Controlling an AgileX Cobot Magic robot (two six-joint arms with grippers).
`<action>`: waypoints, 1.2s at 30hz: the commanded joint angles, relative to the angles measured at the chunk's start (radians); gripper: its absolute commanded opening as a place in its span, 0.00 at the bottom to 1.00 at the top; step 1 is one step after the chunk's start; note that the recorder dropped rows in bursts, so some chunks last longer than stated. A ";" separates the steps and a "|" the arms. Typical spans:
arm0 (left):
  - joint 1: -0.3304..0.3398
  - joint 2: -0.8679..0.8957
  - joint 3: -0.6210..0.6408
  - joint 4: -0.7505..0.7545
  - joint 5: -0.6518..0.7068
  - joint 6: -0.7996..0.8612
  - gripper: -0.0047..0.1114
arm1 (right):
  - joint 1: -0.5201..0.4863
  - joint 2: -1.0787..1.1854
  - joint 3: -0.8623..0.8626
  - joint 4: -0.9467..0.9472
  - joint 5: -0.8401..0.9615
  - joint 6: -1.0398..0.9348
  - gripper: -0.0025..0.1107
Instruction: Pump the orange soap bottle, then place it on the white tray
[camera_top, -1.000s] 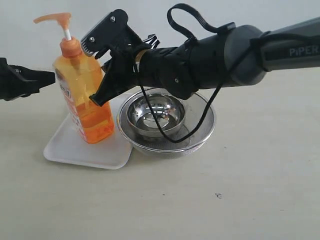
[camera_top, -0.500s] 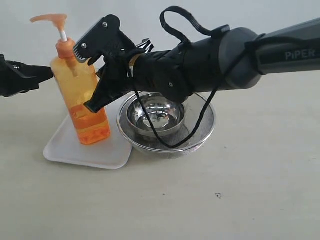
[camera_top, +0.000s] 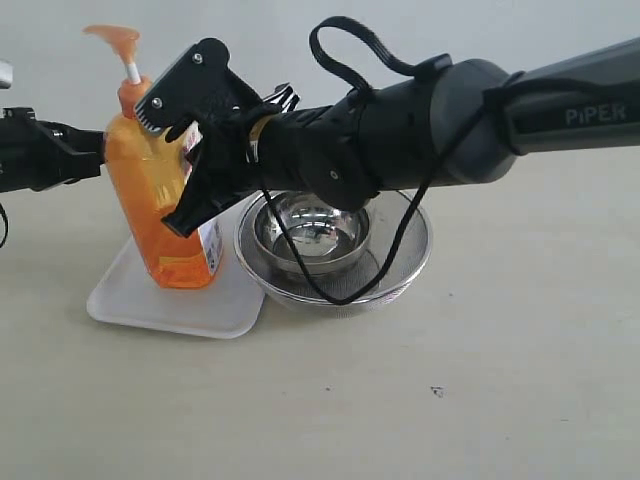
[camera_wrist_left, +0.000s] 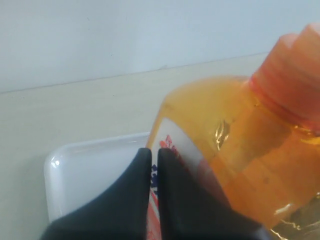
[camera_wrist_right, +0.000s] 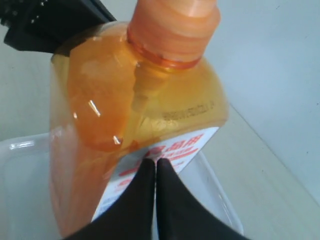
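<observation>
The orange soap bottle (camera_top: 142, 195) stands on the white tray (camera_top: 150, 300), leaning a little, with its orange pump head (camera_top: 115, 40) up. My right gripper (camera_top: 180, 222) is shut and empty, and its tips rest against the labelled side of the bottle (camera_wrist_right: 110, 95), high on the body. From the other side my left gripper (camera_top: 100, 155) is also shut, its tips at the upper body. In the left wrist view the left gripper (camera_wrist_left: 154, 152) lies against the label of the bottle (camera_wrist_left: 240, 150) above the tray (camera_wrist_left: 90, 165). The right gripper's tips (camera_wrist_right: 155, 162) touch the label.
A round steel bowl (camera_top: 312, 228) sits inside a mesh strainer (camera_top: 405, 265) just right of the tray, under my right arm. A black cable loops over that arm. Pale tabletop spreads to the front and right.
My right gripper has moved left against the bottle. The bottle has shifted left on the tray and turned, so its label now faces right. The left gripper has shifted slightly.
</observation>
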 joint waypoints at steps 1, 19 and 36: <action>-0.010 0.002 -0.004 0.012 -0.001 0.006 0.08 | 0.005 -0.002 0.001 -0.003 0.005 -0.013 0.02; -0.009 -0.104 -0.004 0.091 0.227 -0.053 0.08 | -0.038 -0.006 0.001 -0.003 0.006 -0.065 0.02; -0.009 -0.068 0.133 0.049 0.381 -0.030 0.08 | -0.265 -0.257 0.001 -0.003 0.307 -0.051 0.02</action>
